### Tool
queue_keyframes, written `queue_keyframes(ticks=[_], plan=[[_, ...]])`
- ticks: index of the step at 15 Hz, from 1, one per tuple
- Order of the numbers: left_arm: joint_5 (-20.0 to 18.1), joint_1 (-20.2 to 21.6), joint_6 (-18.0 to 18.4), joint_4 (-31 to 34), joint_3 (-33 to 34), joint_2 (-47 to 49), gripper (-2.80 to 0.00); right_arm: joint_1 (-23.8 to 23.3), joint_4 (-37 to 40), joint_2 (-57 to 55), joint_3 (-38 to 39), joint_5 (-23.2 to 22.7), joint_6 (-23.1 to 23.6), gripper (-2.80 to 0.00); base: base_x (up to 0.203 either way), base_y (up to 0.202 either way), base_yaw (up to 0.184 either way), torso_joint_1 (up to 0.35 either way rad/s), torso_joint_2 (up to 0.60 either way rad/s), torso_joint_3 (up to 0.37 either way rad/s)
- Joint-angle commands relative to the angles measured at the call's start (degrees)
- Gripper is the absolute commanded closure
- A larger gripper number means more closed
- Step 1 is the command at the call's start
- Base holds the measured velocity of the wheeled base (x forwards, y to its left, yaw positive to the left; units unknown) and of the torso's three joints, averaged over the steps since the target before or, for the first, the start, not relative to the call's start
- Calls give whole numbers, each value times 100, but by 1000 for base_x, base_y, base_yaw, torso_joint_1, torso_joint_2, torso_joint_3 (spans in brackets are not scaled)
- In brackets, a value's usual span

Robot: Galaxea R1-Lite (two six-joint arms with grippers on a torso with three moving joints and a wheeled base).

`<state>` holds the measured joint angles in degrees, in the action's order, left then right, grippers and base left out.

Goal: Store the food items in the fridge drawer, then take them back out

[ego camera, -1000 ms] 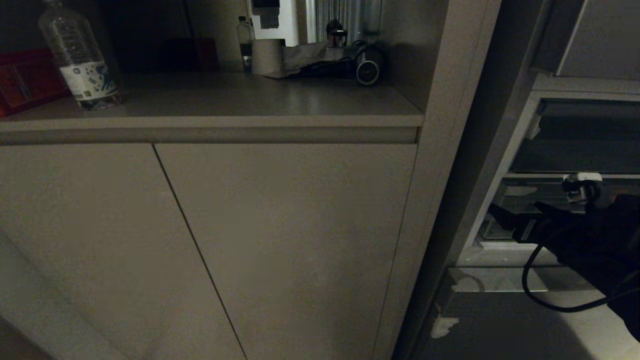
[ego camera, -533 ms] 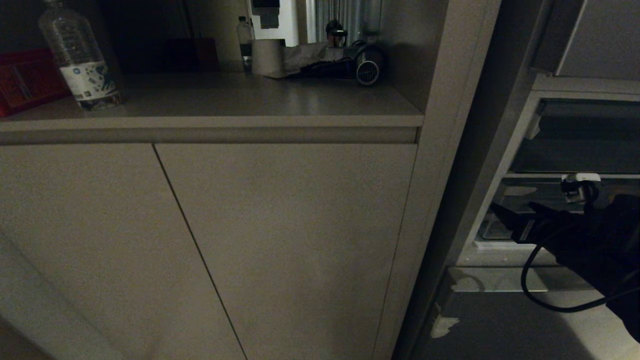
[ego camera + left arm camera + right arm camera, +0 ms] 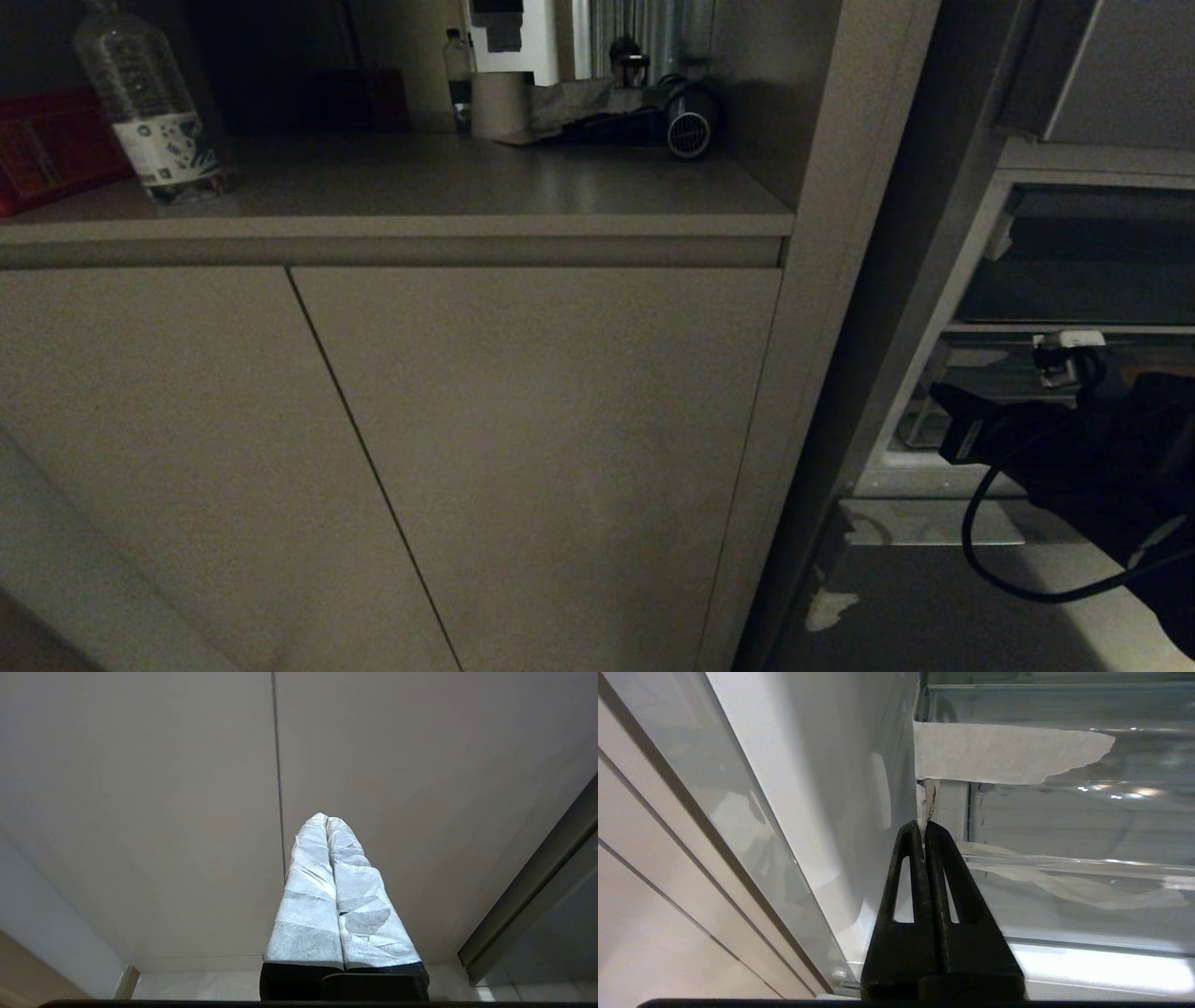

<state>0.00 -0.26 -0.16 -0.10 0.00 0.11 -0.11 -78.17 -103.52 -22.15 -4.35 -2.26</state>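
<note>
A: Right gripper [image 3: 924,828]?

B: Fingers pressed together, pinching the thin edge at the left end of the fridge drawer [image 3: 1064,821], just beside the fridge's white inner wall [image 3: 822,793].

A: Left gripper [image 3: 326,820]?

B: Parked facing the cabinet doors [image 3: 140,812], wrapped fingers pressed together.

A: The food items?

B: Not in view.

A: Recommendation?

B: In my judgement, hook the drawer's front edge squarely and pull straight, clear of the wall.

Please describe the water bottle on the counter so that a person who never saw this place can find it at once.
Start at the long beige counter above the two plain cabinet doors. At its far left end, beside a red box, stands the water bottle. It is clear plastic, upright, with a white printed label, and looks much bigger than the small bottle at the back near the paper roll.
</note>
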Motion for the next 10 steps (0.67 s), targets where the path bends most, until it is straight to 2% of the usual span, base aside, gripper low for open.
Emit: queue_keyframes(ticks=[1,6,10], plan=[[0,9,-2,1,0,7,0,46,-49,8,35,14,-3,0,0,0,0,0,0,0],[0,9,-2,1,0,7,0,40,-49,207,227,50,-3,0,0,0,0,0,0,0],[0,9,-2,1,0,7,0,37,-49,911,819,50,5,0,0,0,0,0,0,0]])
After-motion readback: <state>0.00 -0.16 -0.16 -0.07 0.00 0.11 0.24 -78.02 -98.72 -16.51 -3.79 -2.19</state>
